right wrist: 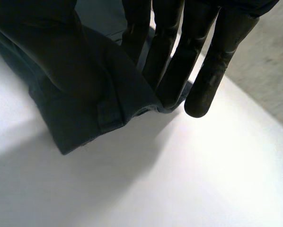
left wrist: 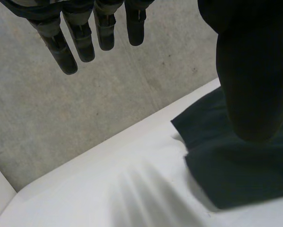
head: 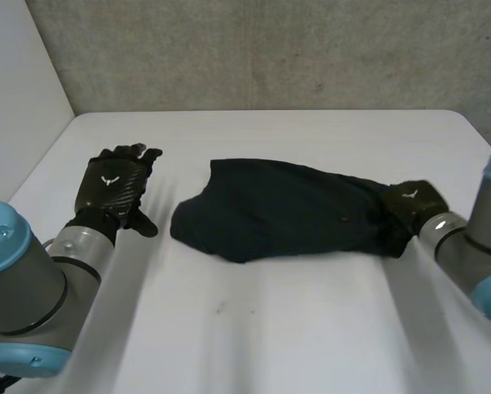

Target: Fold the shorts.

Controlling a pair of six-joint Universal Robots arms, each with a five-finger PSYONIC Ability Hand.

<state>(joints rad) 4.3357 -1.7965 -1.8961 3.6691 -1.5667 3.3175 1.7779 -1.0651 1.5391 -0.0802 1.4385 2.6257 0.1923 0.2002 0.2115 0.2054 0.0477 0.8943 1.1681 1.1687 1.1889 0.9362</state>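
— Where were the shorts (head: 282,209)?

— On the table (head: 254,336), in a dark, fairly flat strip, already folded lengthwise.

— And the hands?

— The right hand (head: 411,205) was at the shorts' right end. In the right wrist view its straight fingers (right wrist: 170,61) lay close together behind the cloth's edge with the thumb (right wrist: 37,42) in front of it. It looked like a pinch, with that edge raised a little off the table. The left hand (head: 112,187) hovered just left of the shorts, clear of them. Its fingers were straight and slightly apart, and it held nothing.

— Which step was that?

— Probably a later one: one end was gripped for a fold and the other end lay free.

— What did the next move call for?

— Likely the right hand had to carry its end over the shorts without dragging the whole strip, while the left stayed clear.
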